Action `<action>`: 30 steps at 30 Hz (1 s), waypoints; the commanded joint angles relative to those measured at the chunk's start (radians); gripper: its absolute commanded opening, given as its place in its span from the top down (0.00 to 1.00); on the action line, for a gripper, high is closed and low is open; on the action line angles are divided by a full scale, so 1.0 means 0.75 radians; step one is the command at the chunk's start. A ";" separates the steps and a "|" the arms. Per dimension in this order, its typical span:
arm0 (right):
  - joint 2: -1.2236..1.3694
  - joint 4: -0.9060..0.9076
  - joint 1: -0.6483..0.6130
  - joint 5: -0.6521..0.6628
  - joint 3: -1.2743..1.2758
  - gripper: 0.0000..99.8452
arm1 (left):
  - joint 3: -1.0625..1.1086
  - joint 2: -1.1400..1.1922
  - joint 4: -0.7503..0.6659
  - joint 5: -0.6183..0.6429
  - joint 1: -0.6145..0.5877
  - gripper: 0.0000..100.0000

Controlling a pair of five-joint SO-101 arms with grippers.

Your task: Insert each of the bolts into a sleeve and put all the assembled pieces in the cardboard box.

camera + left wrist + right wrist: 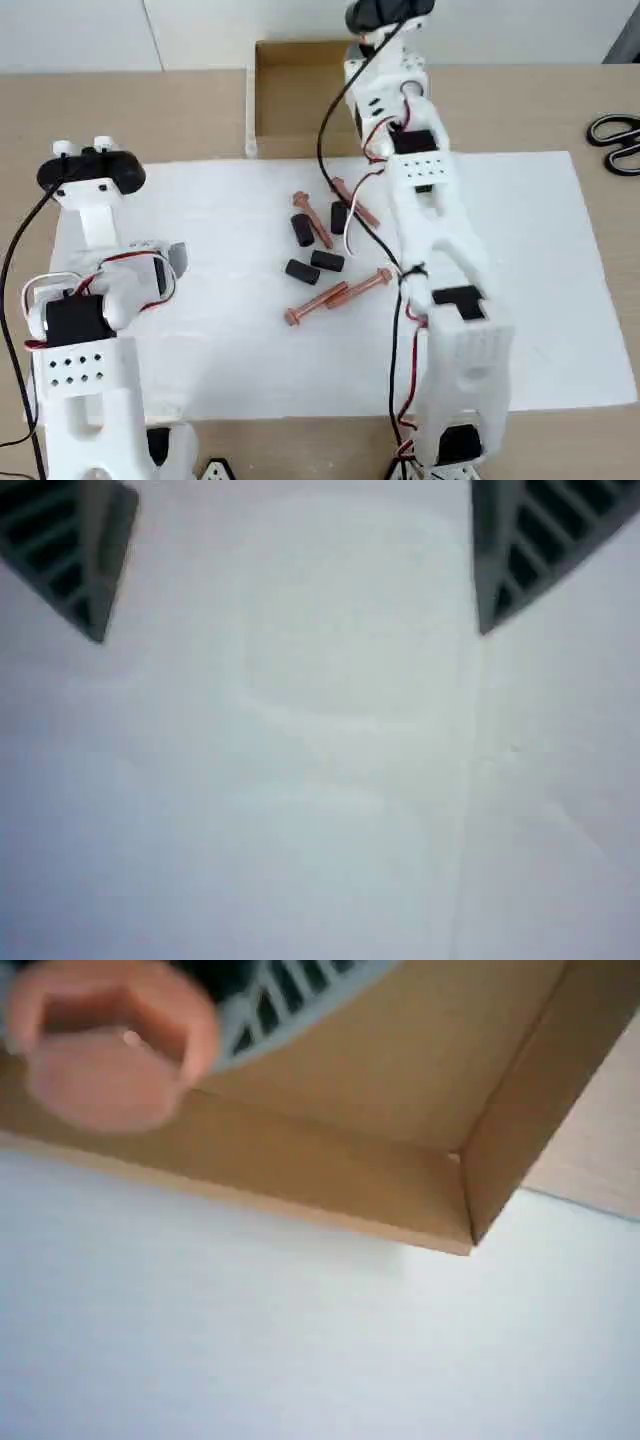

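One white sheet (250, 370) underlies left end effector (290, 630), spread; right end effector (230, 1020) clamps bolt (110, 1050).

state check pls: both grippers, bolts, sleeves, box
left gripper: open, over the white sheet
right gripper: shut on the held bolt, at a corner of the cardboard box
held bolt: clamped, hex head toward the wrist camera; sleeved or not, cannot tell
loose bolts: four, lying flat on the sheet, none sleeved
sleeves: four, lying loose, none on a bolt
cardboard box: open-topped, visible floor bare
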 commanded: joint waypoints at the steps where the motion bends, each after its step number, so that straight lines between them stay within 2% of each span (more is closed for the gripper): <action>1: 0.099 -0.089 0.005 0.012 -0.227 1.00 | -0.005 -0.035 0.002 -0.008 -0.002 0.77; 13: 0.398 -0.087 0.007 0.014 -0.413 0.99 | -0.005 -0.033 0.002 -0.010 0.000 0.77; 30: 0.455 -0.085 0.015 0.010 -0.409 0.99 | -0.003 -0.031 0.002 -0.010 0.000 0.77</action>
